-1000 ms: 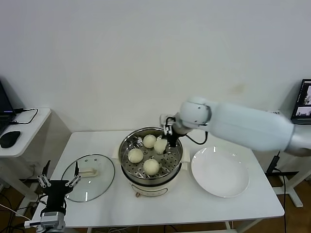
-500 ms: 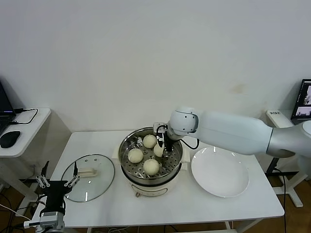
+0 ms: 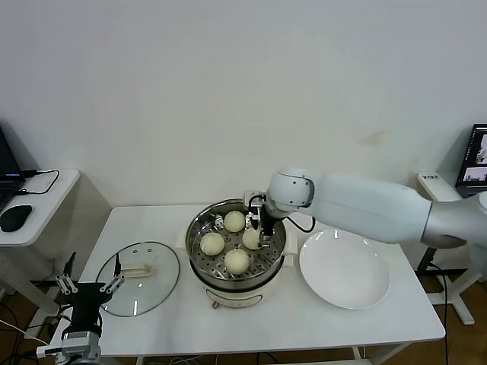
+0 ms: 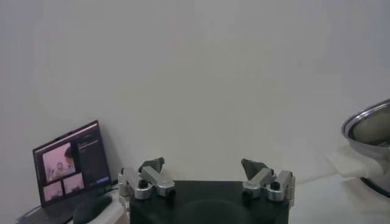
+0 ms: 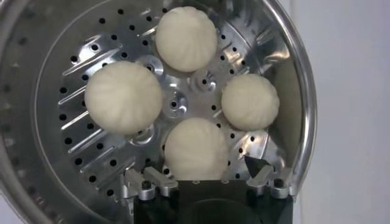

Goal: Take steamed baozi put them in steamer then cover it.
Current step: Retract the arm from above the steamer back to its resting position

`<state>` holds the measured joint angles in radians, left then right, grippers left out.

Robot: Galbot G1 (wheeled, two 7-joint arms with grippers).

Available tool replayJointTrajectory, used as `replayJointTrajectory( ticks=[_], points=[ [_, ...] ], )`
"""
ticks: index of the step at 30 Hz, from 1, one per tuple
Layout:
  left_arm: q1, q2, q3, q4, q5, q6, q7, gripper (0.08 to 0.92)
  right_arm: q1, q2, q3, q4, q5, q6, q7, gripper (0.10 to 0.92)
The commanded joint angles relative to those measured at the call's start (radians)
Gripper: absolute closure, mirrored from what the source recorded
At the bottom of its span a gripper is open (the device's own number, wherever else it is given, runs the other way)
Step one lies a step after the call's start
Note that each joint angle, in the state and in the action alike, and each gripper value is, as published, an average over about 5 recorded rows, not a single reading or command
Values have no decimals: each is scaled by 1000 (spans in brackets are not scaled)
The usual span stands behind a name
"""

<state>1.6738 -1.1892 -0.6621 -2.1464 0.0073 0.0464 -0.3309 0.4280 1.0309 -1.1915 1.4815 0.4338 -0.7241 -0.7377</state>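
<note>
The steamer (image 3: 193, 230) stands mid-table on its cream pot base. Inside lie several baozi: one at the back (image 3: 234, 221), one at the left (image 3: 212, 243), one at the front (image 3: 237, 261), and one at the right (image 3: 252, 238). My right gripper (image 3: 262, 228) hangs open just over that right bun. In the right wrist view this baozi (image 5: 196, 149) rests on the perforated floor of the steamer (image 5: 24, 122), between the spread jaws of the right gripper (image 5: 204, 170). The glass cover (image 3: 156, 285) lies flat on the table at the left. My left gripper (image 3: 94, 272) waits open by it.
An empty white plate (image 3: 346, 270) sits right of the steamer. A side desk with a mouse (image 3: 15, 217) stands at the far left. The left wrist view shows the open left gripper (image 4: 203, 164), a laptop (image 4: 73, 161) and the steamer's rim (image 4: 365, 122).
My right gripper came down into the steamer with a baozi and opened, leaving the bun on the floor. The left arm has not moved.
</note>
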Motion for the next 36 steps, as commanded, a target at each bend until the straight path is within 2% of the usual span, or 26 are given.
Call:
replayJointTrajectory(
  ticks=[1,3,6,9,11,16,19,22,27,31,36],
  points=[
    [-5,0,7,5,-1,1,2,177,-1,-159,78,164,10,-2,34,203],
    [-8,0,10,10,-2,-1,2,177,-28,-224,118,217,31,0,107,203],
    [-12,1,11,21,-3,-7,2,177,-109,-338,208,291,115,36,301,203],
    [-16,0,12,35,-2,-16,2,177,-283,-441,351,351,243,143,529,203],
    [-17,-1,13,43,2,-19,2,177,-455,-494,484,379,283,237,631,203],
    [-18,-4,15,63,16,-29,0,177,-991,-528,957,414,189,459,720,203],
    [-19,-4,20,76,30,-38,-2,177,-1275,-449,1226,395,76,593,716,203],
    [-22,-5,29,92,46,-47,-4,177,-1475,-297,1441,343,-62,751,683,203],
    [-31,-7,47,135,141,-62,-3,177,-1666,-46,1684,256,-204,949,600,203],
    [-47,-2,45,202,378,-75,9,177,-1763,120,1817,234,-218,1023,554,203],
    [-60,31,26,285,674,-76,61,177,-1847,256,1931,243,-222,1000,535,203]
  ],
)
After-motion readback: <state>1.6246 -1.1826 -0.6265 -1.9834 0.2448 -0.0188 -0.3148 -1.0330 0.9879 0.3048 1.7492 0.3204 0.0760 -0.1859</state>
